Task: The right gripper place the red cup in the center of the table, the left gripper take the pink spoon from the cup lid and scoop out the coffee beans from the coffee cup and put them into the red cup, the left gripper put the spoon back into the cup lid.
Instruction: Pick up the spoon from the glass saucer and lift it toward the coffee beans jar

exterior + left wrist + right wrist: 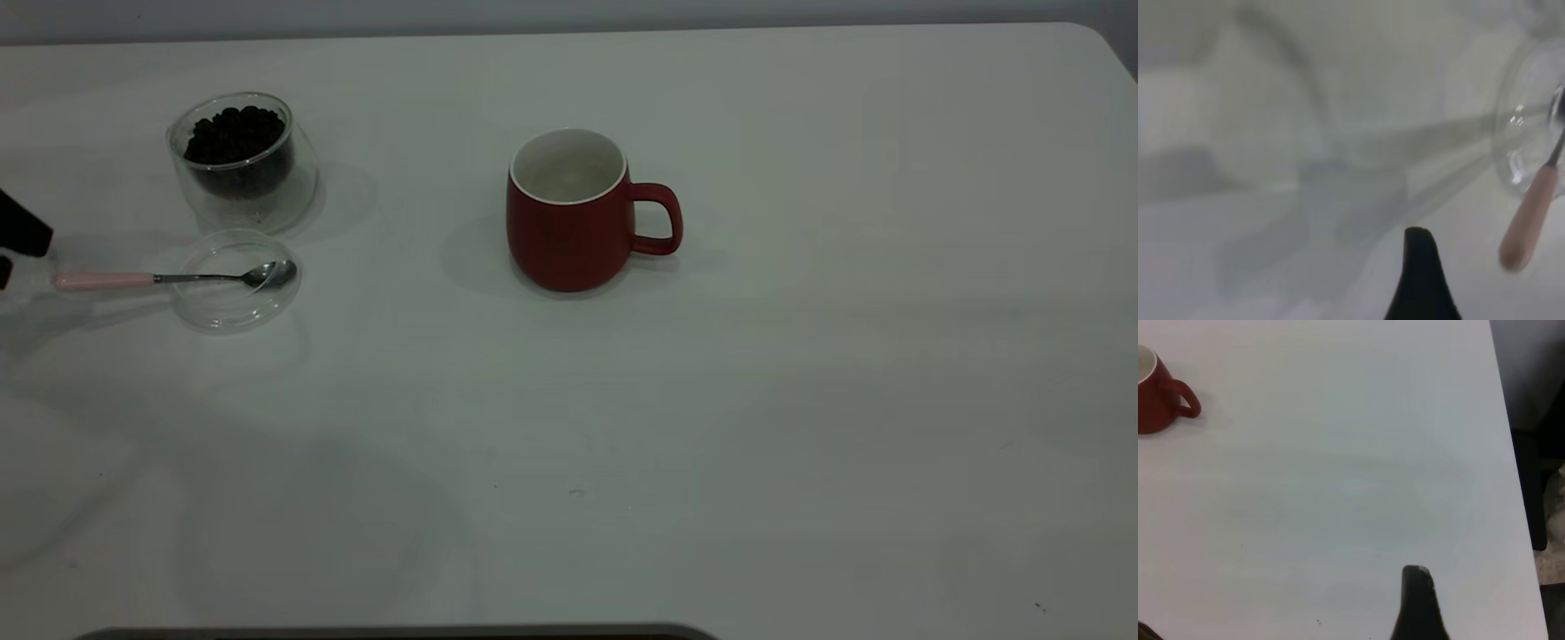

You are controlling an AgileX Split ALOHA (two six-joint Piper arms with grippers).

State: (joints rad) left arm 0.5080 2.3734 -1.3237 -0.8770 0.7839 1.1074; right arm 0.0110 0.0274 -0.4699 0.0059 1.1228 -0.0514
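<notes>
Near the middle of the white table (800, 400) we see the red ceramic cup with a white inside (567, 218) standing upright, its handle pointing toward the right arm's side in the exterior view. Its inside looks pale, and we cannot make out any beans in it.

Well apart from it, toward the left arm's side, lies the round clear cup lid (235, 280). The metal spoon with a pink handle (173, 278) rests across it: the bowl sits inside the lid near its far rim, and the long axis runs level across the exterior view, with the pink handle reaching past the lid's edge and pointing at the left gripper (20, 233). Just behind the lid stands the clear double-walled glass coffee cup (240, 160), filled with dark coffee beans (236, 135).

Only a dark part of the left gripper shows at the frame edge, close to the handle's tip but apart from it. The left wrist view shows one black fingertip (1421, 267), so we cannot tell how its jaws stand. That view is blurred; the spoon's bowl is cut off there.

The right gripper appears only as one black finger (1418, 603) in its own wrist view, over bare table, far from the red cup; its jaws cannot be judged.
</notes>
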